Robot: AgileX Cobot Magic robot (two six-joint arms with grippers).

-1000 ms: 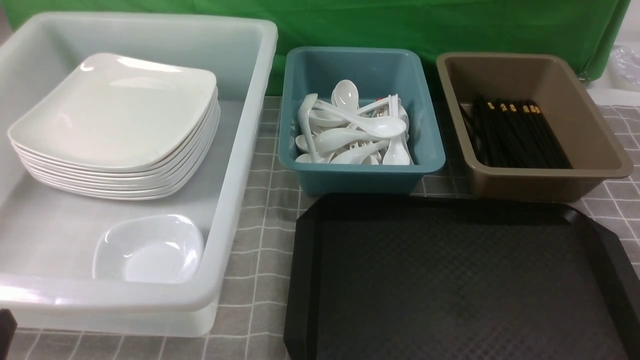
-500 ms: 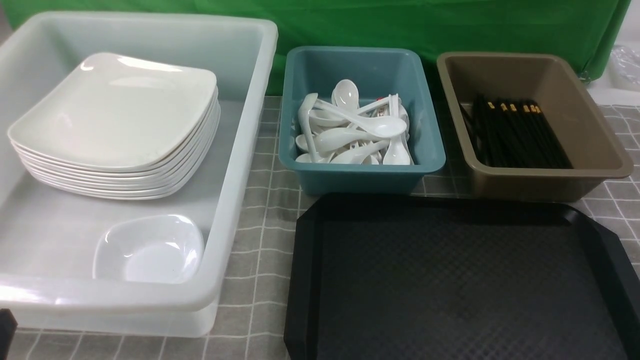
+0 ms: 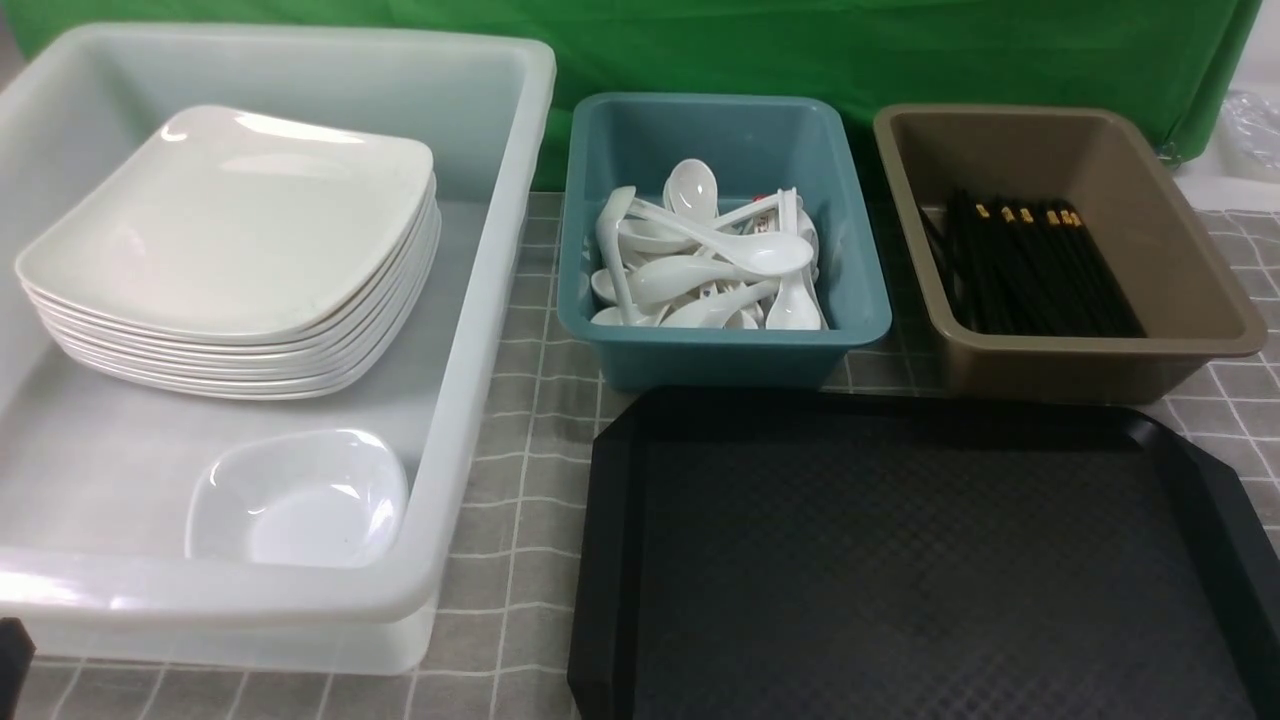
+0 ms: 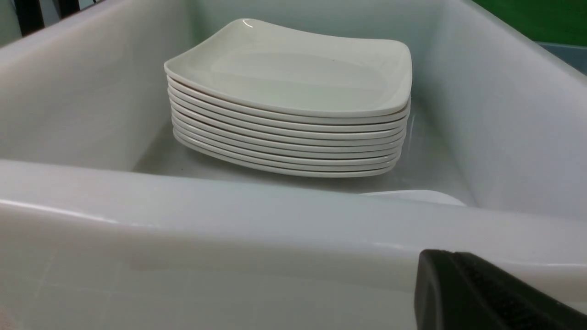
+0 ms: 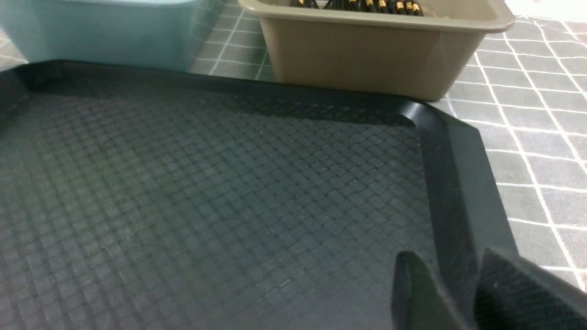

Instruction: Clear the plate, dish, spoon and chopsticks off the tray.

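Three tubs: a big clear tub (image 3: 480,330), a teal tub (image 3: 720,350), a brown tub (image 3: 1080,365), on the checked cloth (image 3: 520,470).
Plate (image 3: 230,225): top of the stack, clear tub's far left corner.
Dish (image 3: 295,500): clear tub's near edge.
Spoon (image 3: 715,270): in the teal tub's pile.
Chopsticks (image 3: 1030,265): in the brown tub.
Tray (image 3: 900,560): bare, near right.
Left gripper (image 4: 477,293): closed tight, holding nothing.
Right gripper (image 5: 463,293): fingers a little apart, holding nothing.
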